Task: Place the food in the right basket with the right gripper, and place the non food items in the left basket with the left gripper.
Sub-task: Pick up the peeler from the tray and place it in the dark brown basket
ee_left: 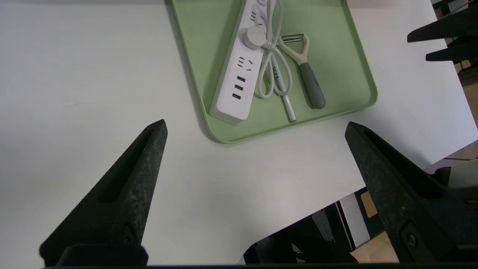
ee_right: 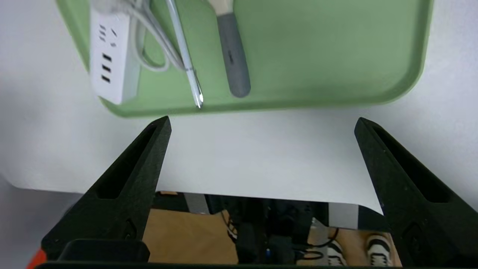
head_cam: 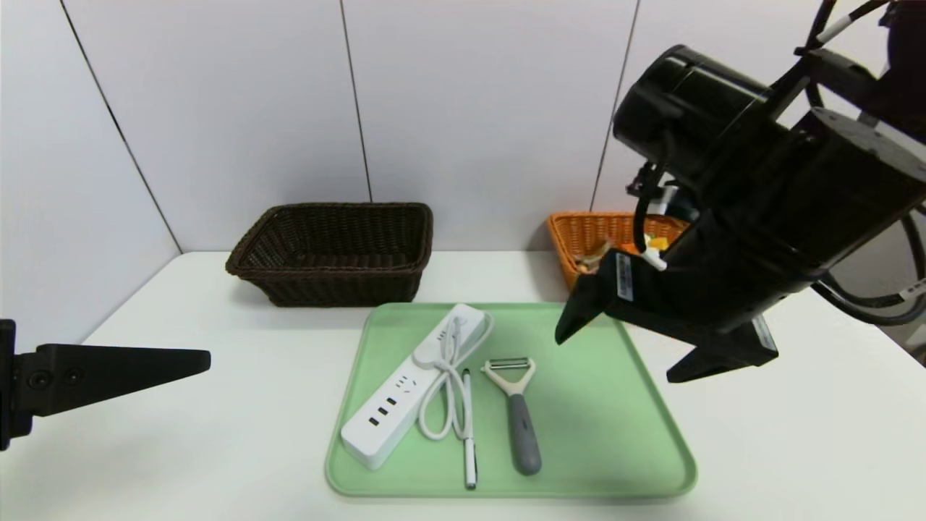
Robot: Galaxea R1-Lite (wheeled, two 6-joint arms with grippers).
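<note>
Right gripper (head_cam: 613,356) wide open, empty, above tray (head_cam: 622,405) at three o'clock. Left gripper (ee_left: 255,127) wide open, empty, at nine. Strip (head_cam: 409,387), pen (head_cam: 469,430), peeler (head_cam: 517,412) on tray. Food (head_cam: 595,253) in orange basket (head_cam: 579,231) at one; dark basket (head_cam: 333,250) at eleven.

Pen (ee_left: 282,84): small dark print on the white barrel, too small to read.
Right arm (head_cam: 731,239): white sticker (head_cam: 624,276) with dark print on the gripper body, not readable.
Cable tag (head_cam: 916,287): white tag on a black cable at the far right, dark marks not readable.
Power strip (ee_left: 239,67): socket and port openings only, no readable lettering.
Peeler (ee_left: 304,73): no readable marking on the handle.
</note>
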